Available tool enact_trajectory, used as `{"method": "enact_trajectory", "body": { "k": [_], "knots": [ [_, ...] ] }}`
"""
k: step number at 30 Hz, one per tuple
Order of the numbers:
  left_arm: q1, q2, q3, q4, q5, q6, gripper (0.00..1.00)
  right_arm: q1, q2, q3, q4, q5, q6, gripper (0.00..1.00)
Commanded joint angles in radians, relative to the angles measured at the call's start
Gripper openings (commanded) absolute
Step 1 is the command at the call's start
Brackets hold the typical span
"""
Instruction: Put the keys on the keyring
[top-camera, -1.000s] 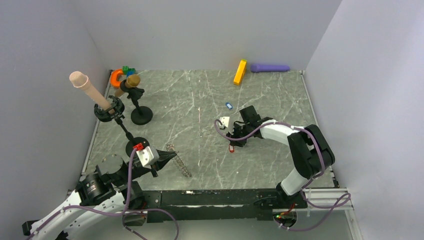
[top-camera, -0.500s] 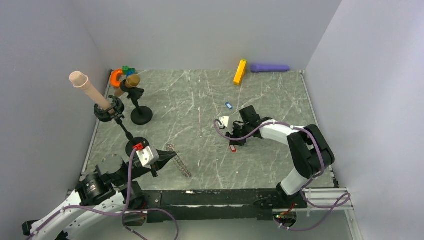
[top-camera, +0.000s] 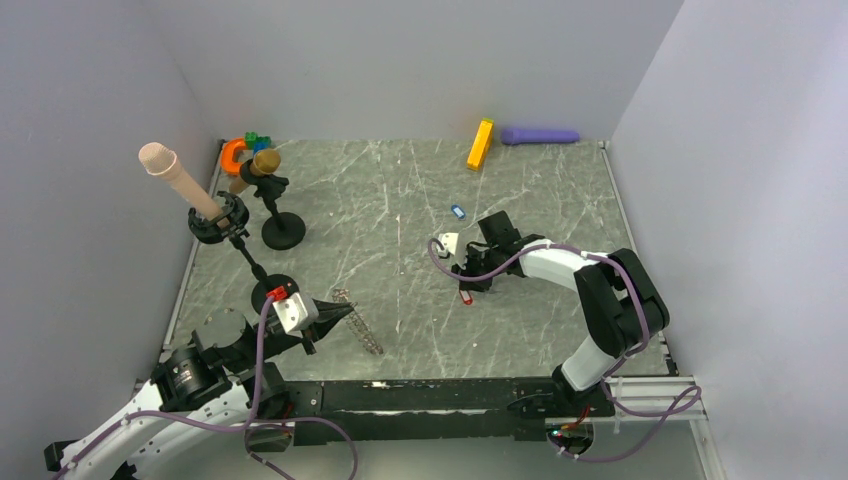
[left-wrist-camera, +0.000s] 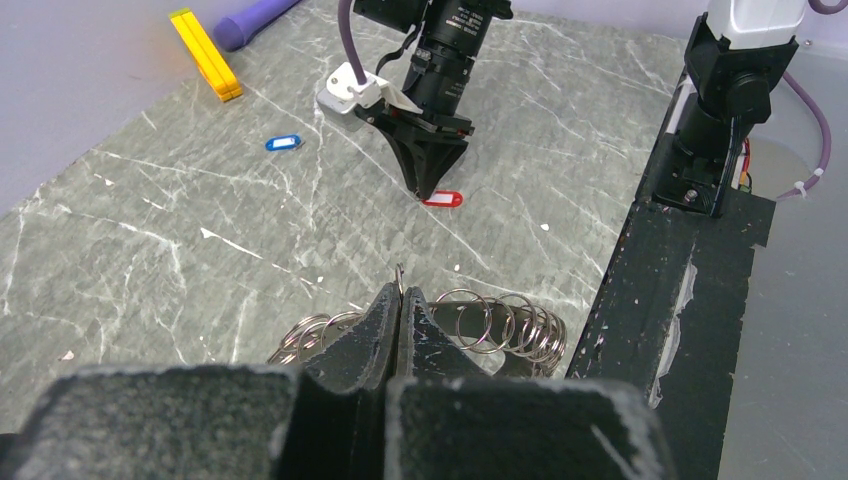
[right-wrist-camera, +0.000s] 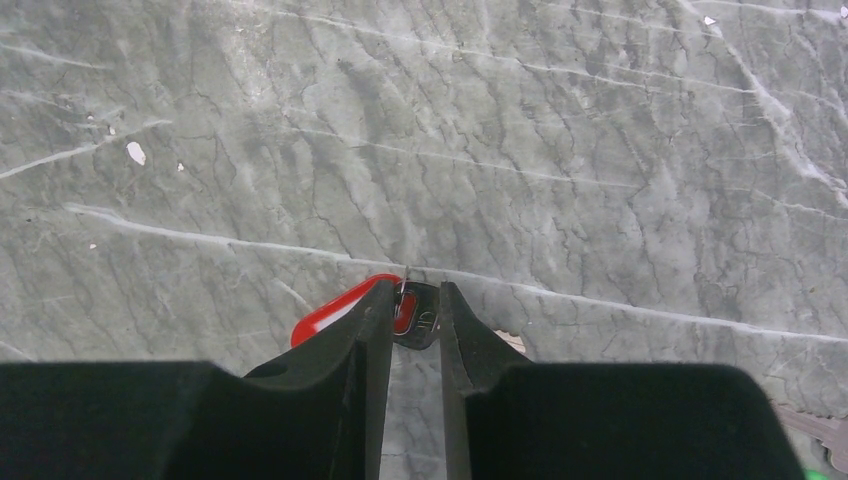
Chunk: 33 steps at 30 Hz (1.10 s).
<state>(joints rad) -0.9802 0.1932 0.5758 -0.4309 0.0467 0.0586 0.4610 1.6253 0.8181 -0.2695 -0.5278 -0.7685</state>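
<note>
The keyring (top-camera: 362, 328) is a floppy string of silver wire rings held in the air near the front left; it also shows in the left wrist view (left-wrist-camera: 505, 325). My left gripper (top-camera: 346, 313) (left-wrist-camera: 400, 296) is shut, with one ring pinched between its tips. The red key (top-camera: 467, 298) (left-wrist-camera: 442, 199) (right-wrist-camera: 335, 311) lies flat on the table. My right gripper (top-camera: 465, 286) (left-wrist-camera: 427, 188) (right-wrist-camera: 413, 300) points down at it, its jaws closed narrowly on the key's dark ring end. The blue key (top-camera: 458, 211) (left-wrist-camera: 283, 143) lies apart, farther back. The black key is hidden; a bit of the green key shows at the edge of the right wrist view.
A yellow block (top-camera: 480, 144) and a purple cylinder (top-camera: 540, 135) lie at the back wall. Two stands with round black bases (top-camera: 283, 232) and a beige cylinder (top-camera: 178, 180) crowd the left side. Walls enclose the table on three sides.
The red key has shifted very slightly under my right gripper. Both arms are otherwise still.
</note>
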Motion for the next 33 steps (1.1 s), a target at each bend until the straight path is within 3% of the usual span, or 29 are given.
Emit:
{"method": "enact_trajectory", "body": {
  "k": [1,12,20,25,33],
  "knots": [
    [0.003,-0.005,0.015,0.062,-0.006,-0.013,0.00,0.002,-0.025,-0.004,0.000,0.008,0.002,0.26],
    [0.003,-0.003,0.015,0.062,-0.005,-0.014,0.00,-0.011,-0.048,-0.013,0.003,-0.001,0.005,0.30],
    [0.003,-0.002,0.016,0.062,-0.005,-0.015,0.00,-0.012,-0.048,-0.007,-0.003,-0.014,0.001,0.18],
    [0.003,0.005,0.021,0.062,-0.003,-0.010,0.00,-0.012,-0.048,-0.002,-0.012,-0.025,-0.006,0.01],
    [0.003,0.011,0.027,0.065,-0.001,-0.005,0.00,-0.016,-0.099,0.040,-0.089,-0.095,-0.023,0.00]
  ]
}}
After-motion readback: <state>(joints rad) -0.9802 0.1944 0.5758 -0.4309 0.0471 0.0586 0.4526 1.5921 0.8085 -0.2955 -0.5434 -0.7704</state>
